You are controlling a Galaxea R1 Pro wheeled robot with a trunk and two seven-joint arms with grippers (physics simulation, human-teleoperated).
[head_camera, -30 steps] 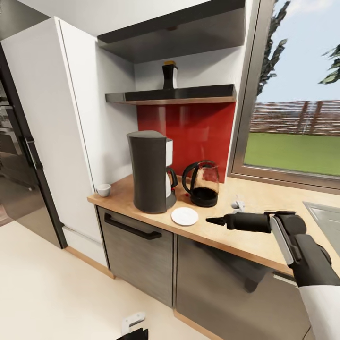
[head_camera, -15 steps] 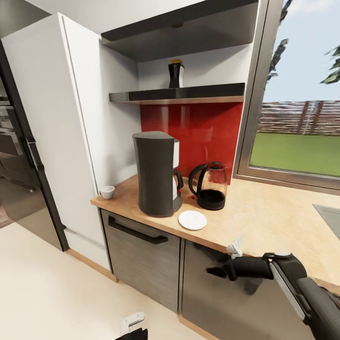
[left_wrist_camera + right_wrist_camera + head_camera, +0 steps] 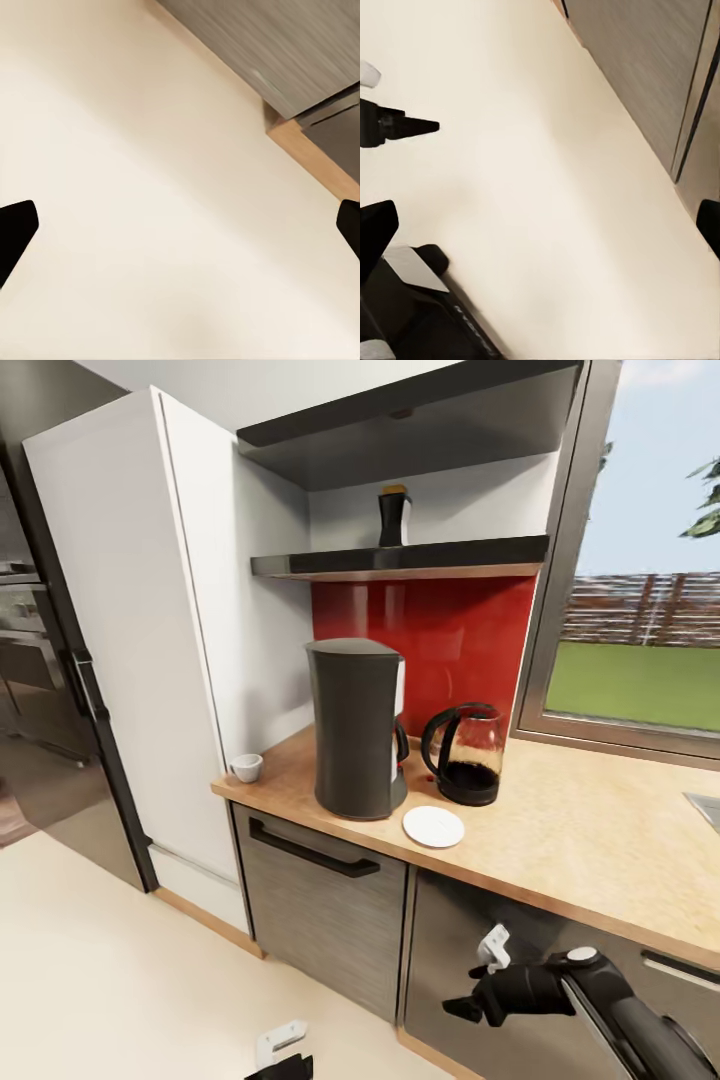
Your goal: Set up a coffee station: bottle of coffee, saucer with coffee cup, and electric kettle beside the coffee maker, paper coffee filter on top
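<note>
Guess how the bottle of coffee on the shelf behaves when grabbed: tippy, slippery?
Likely tippy: the bottle of coffee stands tall and narrow on the kitchen shelf. Probably rigid and a bit slick, given its dark glossy look. Squarish sides should keep it from rolling.

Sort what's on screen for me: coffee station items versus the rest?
Job: coffee maker, electric kettle, saucer, coffee cup, bottle of coffee on the kitchen shelf, kitchen countertop.
Rest: window, white cabinet, red backsplash.

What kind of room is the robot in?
It looks like a kitchen: a coffee maker and a glass electric kettle stand on a wooden kitchen countertop with cabinets underneath, beside a window.
</note>
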